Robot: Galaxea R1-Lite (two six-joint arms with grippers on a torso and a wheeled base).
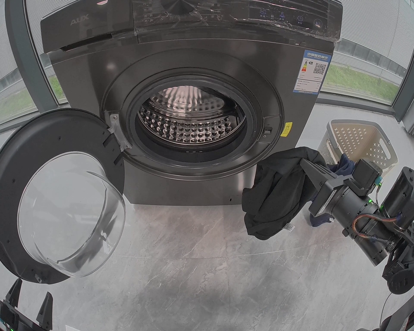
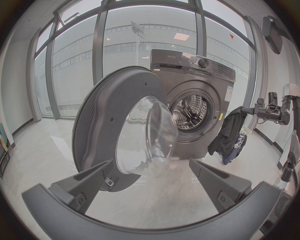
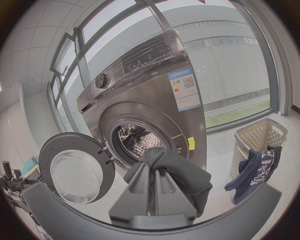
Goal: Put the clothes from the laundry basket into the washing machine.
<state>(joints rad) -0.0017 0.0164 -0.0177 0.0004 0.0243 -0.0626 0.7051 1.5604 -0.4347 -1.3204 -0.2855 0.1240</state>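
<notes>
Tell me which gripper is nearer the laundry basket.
Right. The right gripper, shut on the black garment, hangs close beside the laundry basket. The left gripper sits far off on the other side, low beneath the open door.

I count one big grey metal washing machine (image 1: 207,56), one cream plastic laundry basket with holes (image 1: 360,138), and two clothes: one black cloth (image 1: 276,189), one dark blue cloth (image 3: 253,175).

Even daylight comes through the tall glass windows (image 1: 371,51) behind the dark grey front-loading washing machine (image 1: 207,56). Glare streaks the clear plastic film (image 1: 241,13) at the top of the head view, and the ribbed steel drum (image 1: 189,114) gleams. The pale glossy marble-patterned floor (image 1: 194,267) carries soft shadows. Both wrist views bulge, with black corners.
</notes>
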